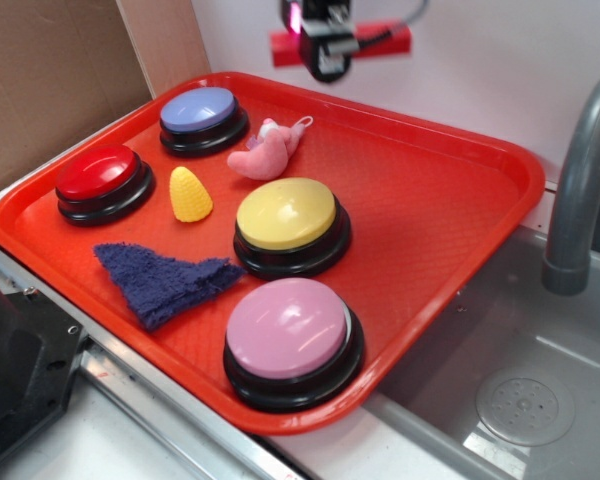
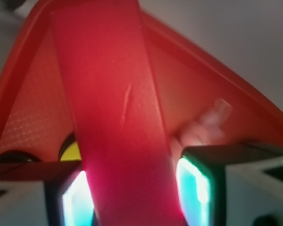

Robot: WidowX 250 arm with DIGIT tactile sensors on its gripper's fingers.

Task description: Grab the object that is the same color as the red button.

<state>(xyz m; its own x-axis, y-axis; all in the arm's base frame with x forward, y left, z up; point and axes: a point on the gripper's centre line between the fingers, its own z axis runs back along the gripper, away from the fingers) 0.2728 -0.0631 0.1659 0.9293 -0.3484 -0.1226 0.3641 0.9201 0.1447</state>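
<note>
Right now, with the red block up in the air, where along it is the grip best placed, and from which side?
At mid-length, across the narrow width. The red block is a flat, long bar, and the gripper is closed on its centre from above, so equal ends stick out either side and it hangs level above the tray. The wrist view shows a finger on each long edge.

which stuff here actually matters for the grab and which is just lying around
Job: red block, held in the gripper above the tray; red button.

Lying about: blue button, yellow button, pink button, pink plush, yellow corn, blue cloth.
</note>
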